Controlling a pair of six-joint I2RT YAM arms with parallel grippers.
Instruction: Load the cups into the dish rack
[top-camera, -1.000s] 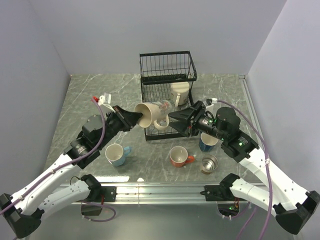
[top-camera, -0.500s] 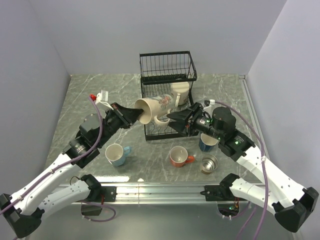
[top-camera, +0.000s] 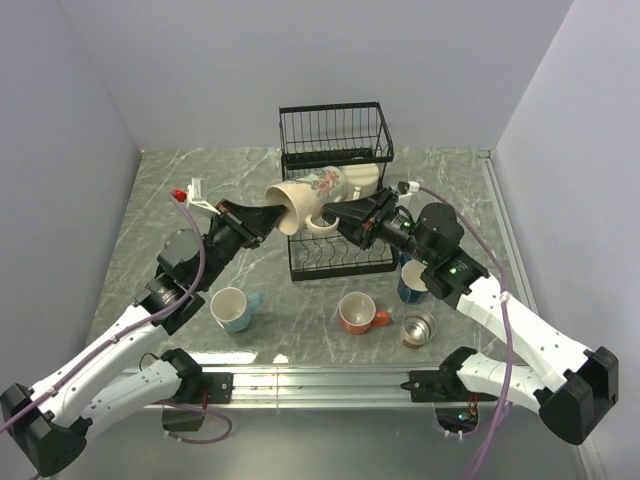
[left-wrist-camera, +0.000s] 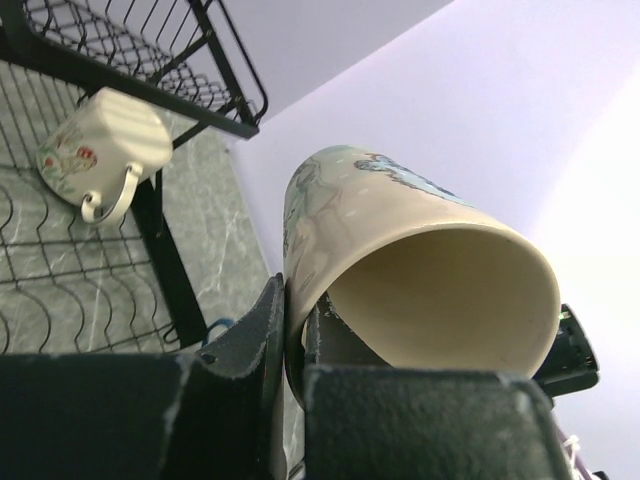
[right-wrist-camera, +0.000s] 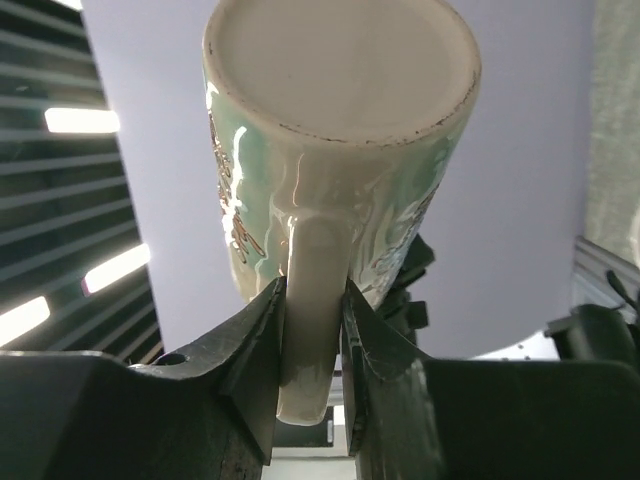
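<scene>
Hanging over the low slotted tray of the black wire dish rack (top-camera: 335, 130), the cream mug with a green floral print (top-camera: 312, 192) lies on its side in the overhead view. Its long axis runs roughly left to right, mouth toward the left arm, base toward the tall basket. The left tool (top-camera: 262, 217) is clamped on the rim, and the right tool (top-camera: 345, 215) meets the mug from the opposite side. A second cream mug (top-camera: 362, 180) sits in the rack just behind, largely hidden. On the grey marble surface (top-camera: 180, 180) near the arms stand a light blue mug (top-camera: 232, 308), an orange mug (top-camera: 358, 312), a small steel cup (top-camera: 418, 327) and a dark blue mug (top-camera: 412, 282), the last partly covered by the right arm. Open room lies left of the rack.

From the left wrist, the held mug's mouth gapes at the camera. One finger sits outside the wall and one inside, nipped tight on the rim. The second cream mug rests on the tray wires, handle showing.

From the right wrist, the flat base faces the lens and both fingers pinch the handle. The background is blurred.
</scene>
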